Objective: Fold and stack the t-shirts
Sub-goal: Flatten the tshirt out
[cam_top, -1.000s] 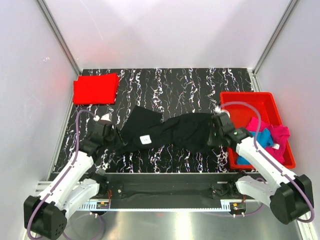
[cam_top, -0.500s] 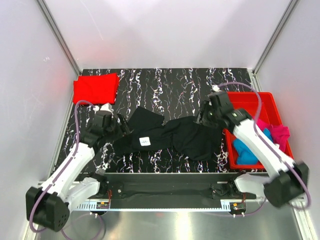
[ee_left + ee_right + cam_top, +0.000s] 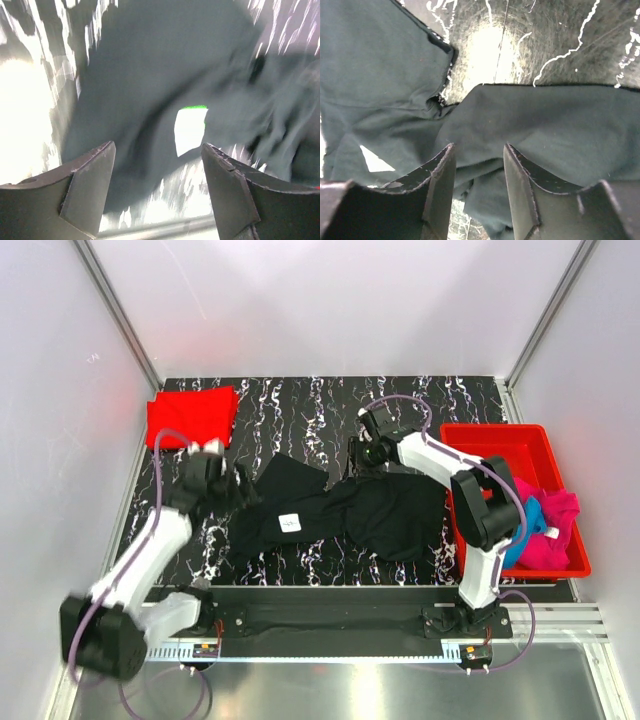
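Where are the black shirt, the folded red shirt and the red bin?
black shirt point(image 3: 385, 515), top view, middle of its cloth.
folded red shirt point(image 3: 190, 418), top view, its centre.
red bin point(image 3: 495, 427), top view, far rim.

Table: bears everything listed below.
Spread t-shirt: table centre, lying flat, running from 9 to 3 o'clock.
Folded t-shirt: 10 o'clock corner, well apart from the spread one.
Bin: 3 o'clock edge, just beside the spread one.
Heaped t-shirts: inside the bin, at its 5 o'clock end.
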You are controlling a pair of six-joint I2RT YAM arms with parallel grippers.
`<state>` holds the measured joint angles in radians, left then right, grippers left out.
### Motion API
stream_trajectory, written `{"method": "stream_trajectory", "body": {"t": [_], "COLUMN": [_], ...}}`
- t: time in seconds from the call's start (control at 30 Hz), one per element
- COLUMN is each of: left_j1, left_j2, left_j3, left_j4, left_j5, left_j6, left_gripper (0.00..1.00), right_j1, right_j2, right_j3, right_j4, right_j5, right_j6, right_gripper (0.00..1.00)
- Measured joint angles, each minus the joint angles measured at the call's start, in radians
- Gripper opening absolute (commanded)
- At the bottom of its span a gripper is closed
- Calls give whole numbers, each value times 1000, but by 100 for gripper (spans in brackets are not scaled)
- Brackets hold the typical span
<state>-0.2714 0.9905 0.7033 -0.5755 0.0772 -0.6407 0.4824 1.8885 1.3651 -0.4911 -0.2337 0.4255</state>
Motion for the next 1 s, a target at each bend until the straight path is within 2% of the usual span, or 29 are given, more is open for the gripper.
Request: {"method": "stream_trajectory", "body": {"t": [0.13, 0.27, 0.43, 0.6, 0.77, 1.0], "left_j1": [62, 71, 71, 71, 71, 71], "left_j2": [297, 560, 807, 949, 1065, 1168], "left_j3": [272, 481, 675, 794, 904, 946], "left_j4": [52, 124, 131, 119, 79, 10], "left_j5": [2, 21, 97, 166, 211, 262], "left_j6": [78, 183, 361, 496, 585, 665], "left_gripper": [73, 69, 65, 63, 61, 57], "right_j1": [5, 5, 4, 4, 4, 4], "right_j2": [37, 19, -105, -220, -230, -239], "right_j3": [40, 65, 2, -45, -76, -90], "right_j4": [-40, -83, -90, -70, -53, -58], "right_j5": [19, 62, 82, 57, 33, 30], "right_j6": [-16, -27, -27, -16, -16, -30], "right_gripper": [48, 48, 48, 48, 48, 48]}}
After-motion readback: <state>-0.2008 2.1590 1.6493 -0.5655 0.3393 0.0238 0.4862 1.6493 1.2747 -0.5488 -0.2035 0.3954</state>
